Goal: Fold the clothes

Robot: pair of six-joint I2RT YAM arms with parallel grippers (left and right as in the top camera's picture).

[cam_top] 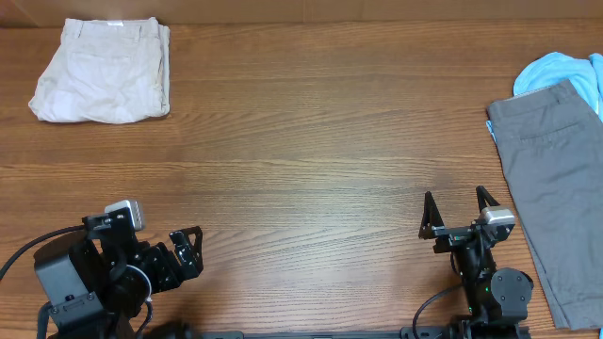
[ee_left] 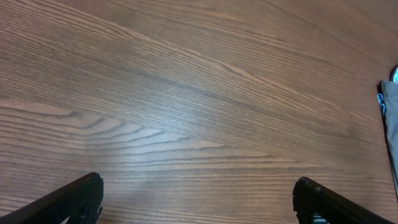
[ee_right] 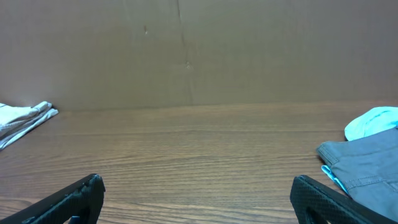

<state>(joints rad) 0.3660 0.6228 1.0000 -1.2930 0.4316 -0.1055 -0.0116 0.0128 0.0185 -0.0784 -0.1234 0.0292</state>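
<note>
Closest to the lens, at the bottom corners of the left wrist view: the black fingers (ee_left: 74, 200) of the left gripper (ee_left: 199, 186), spread wide, gripping nothing, poised over the bare wood grain of the table (ee_left: 186, 93). Likewise in the right wrist view: the right gripper (ee_right: 198, 183), wide open and empty, with one finger at lower left and the other at lower right, well above the tabletop.

From overhead, along the bottom edge: the left gripper (cam_top: 196, 250) at lower left, aimed toward the right of the frame, jaws parted. At lower right, the right gripper (cam_top: 455, 202), aimed up the frame, fingers splayed in a V, just left of the grey cloth but not touching it.

In the upper left corner, a folded white garment (cam_top: 102, 71): a compact, roughly square bundle, waistband toward the top edge with a small white label on it. Visible too as a thin stack of layers at the far left of the right wrist view (ee_right: 25, 115).

Down the right edge, grey shorts (cam_top: 546, 160), laid out flat and not yet folded, reaching to the lower right corner. Partly over a crumpled light blue garment (cam_top: 565, 71) at upper right. Both also at the right of the right wrist view, grey (ee_right: 367, 165) in front and blue (ee_right: 373, 123) behind. A sliver of grey at the right edge of the left wrist view (ee_left: 390, 112).

Beyond the table's far edge, a plain brown wall (ee_right: 186, 50).
</note>
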